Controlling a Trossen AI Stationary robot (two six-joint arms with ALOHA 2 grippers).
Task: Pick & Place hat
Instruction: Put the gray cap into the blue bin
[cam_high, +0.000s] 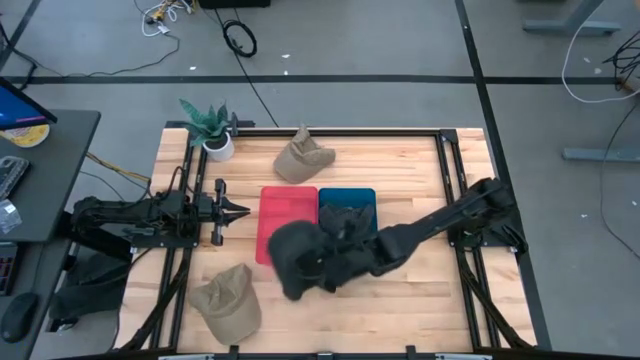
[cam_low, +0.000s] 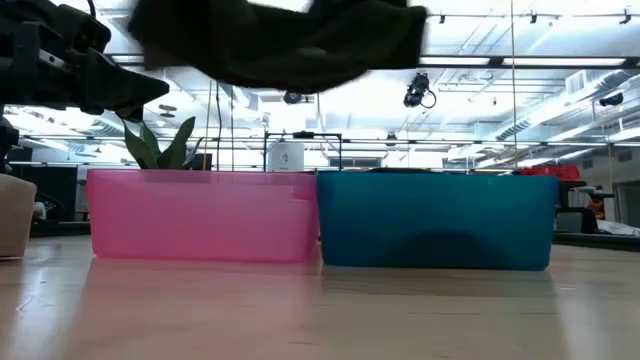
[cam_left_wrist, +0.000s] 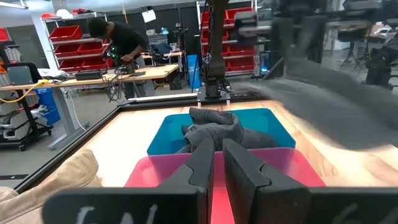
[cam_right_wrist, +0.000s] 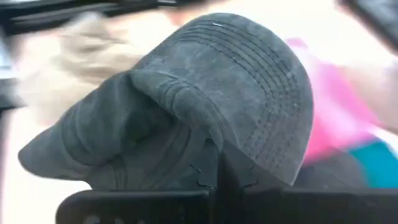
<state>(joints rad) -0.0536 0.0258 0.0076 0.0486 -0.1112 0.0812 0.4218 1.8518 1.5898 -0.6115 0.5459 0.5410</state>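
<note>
A dark grey hat (cam_high: 293, 258) hangs in the air at the near edge of the pink bin (cam_high: 283, 205); in the low view the grey hat (cam_low: 280, 40) floats above the bins. My right gripper (cam_high: 328, 266) is shut on it, reaching in from the table's right. The blue bin (cam_high: 362, 196) holds another dark hat (cam_left_wrist: 214, 130). Two tan hats lie on the table: one (cam_high: 303, 158) near the far edge, one (cam_high: 228, 300) near the near edge. My left gripper (cam_high: 240, 210) waits shut, level, left of the pink bin. My right gripper holds the grey hat where its stitched brim (cam_right_wrist: 261, 87) meets the crown (cam_right_wrist: 186, 155), pinched between the two fingers (cam_right_wrist: 233, 177). The fingers come slanting down from the table's right. The hat is lifted clear, and its crown (cam_right_wrist: 93, 137) droops beyond the fingers.
A potted plant (cam_high: 212, 132) stands at the far left corner of the table. Black frame rails (cam_high: 450, 170) run along the table's sides. Bare wood (cam_high: 420, 300) lies near the near right part. A person (cam_left_wrist: 121, 43) works at a bench in the room beyond.
</note>
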